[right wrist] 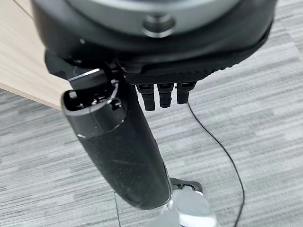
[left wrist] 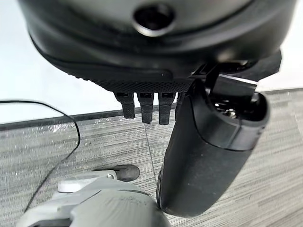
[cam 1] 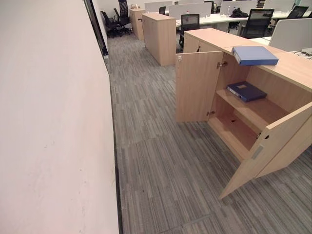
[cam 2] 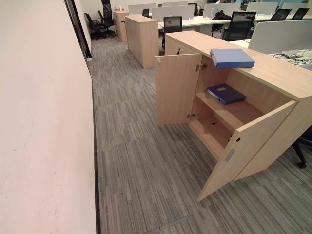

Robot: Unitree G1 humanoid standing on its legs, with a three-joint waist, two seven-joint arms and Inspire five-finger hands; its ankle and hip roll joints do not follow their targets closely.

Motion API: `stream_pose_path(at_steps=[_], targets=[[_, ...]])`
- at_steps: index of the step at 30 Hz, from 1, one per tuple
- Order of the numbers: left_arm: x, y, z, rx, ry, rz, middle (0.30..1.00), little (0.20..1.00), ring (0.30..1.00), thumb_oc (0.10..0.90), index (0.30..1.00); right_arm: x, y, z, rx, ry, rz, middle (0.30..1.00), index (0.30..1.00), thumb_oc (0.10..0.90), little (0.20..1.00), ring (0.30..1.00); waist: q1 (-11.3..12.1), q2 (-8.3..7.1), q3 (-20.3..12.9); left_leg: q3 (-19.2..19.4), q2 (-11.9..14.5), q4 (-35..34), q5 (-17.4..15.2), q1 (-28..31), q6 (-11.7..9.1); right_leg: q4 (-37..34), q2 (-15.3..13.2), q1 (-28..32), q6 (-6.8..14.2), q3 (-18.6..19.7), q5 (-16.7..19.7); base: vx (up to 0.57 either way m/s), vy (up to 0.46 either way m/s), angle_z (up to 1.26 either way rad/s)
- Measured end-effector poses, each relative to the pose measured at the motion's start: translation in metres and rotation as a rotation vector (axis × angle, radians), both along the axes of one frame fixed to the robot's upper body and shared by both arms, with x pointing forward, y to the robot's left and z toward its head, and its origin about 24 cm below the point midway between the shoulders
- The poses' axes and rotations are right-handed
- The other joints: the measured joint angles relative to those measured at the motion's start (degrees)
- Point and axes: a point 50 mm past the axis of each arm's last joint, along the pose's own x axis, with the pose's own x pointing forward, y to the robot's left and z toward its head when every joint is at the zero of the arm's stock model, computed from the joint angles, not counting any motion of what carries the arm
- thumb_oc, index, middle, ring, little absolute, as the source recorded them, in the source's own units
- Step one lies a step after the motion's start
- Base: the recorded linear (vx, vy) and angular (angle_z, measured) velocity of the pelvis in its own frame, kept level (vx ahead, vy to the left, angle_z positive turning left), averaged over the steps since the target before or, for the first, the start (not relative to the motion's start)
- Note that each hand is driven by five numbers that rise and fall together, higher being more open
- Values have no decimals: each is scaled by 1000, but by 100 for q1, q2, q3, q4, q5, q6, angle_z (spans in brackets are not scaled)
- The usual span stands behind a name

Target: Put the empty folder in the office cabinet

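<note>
Nearest the camera is the grey striped carpet (cam 1: 161, 175), with a plain white wall (cam 1: 53, 122) running along its left side. The left hand (left wrist: 208, 156) hangs over that carpet with its fingers (left wrist: 147, 106) straight and relaxed, holding nothing; the right hand (right wrist: 118, 151) hangs the same way, thumb out and fingers (right wrist: 163, 97) loose, with a pale wooden panel showing beside it.

Beyond the bare carpet stands the office cabinet (cam 1: 287, 73), low and of light wood, with both doors swung open. The nearer door (cam 1: 265, 148) leans out toward the camera (its edge carries a small grey plate), and the farther door (cam 1: 197, 87) stands at right angles to the cabinet front. Inside the cabinet a dark blue folder (cam 1: 246, 90) lies flat on the middle shelf (cam 1: 253, 111); the bottom shelf (cam 1: 229, 134) below it is bare wood. On the cabinet's top, just above the opening, a lighter blue folder (cam 1: 254, 55) lies flat with its spine toward the front edge.

Behind the cabinet a second wooden cabinet (cam 1: 159, 38) stands apart on the carpet, and past that are white desks (cam 1: 214, 19) with black office chairs (cam 1: 189, 23).
</note>
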Motion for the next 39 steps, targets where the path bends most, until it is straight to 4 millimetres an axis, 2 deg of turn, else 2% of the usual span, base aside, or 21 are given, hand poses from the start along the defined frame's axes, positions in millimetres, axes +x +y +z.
stream_pose_path(at_steps=[4,8,12,24,39], targets=[[2,0,0,3,-3,-20,900,900,900,800,900,7,9,-3,16,-24,25,900,900,800,900,900,-2,2,24,36,2,0,-12,3,8,-15,4,-1,3,50,2,-15,6,-5],[7,-1,1,5,-14,-40,900,900,900,800,900,25,20,-3,26,-107,55,900,900,800,900,900,3,14,158,49,2,0,-12,11,8,-16,4,4,12,72,10,0,0,0],[8,-1,1,5,-15,-42,900,900,900,800,900,29,26,-4,39,-118,53,900,900,800,900,900,9,10,169,46,-2,0,-13,11,8,-35,1,16,12,70,11,0,0,0],[7,-1,1,2,-11,-41,900,900,900,800,900,18,31,-8,64,-95,9,900,900,800,900,900,-11,5,172,58,2,0,-25,49,15,-312,14,177,3,93,147,1,-1,0],[6,1,1,-9,0,-45,900,900,900,800,900,19,31,-8,64,-100,14,900,900,800,900,900,-13,1,192,88,12,-1,-54,51,4,-314,18,171,6,118,148,7,-6,0]])
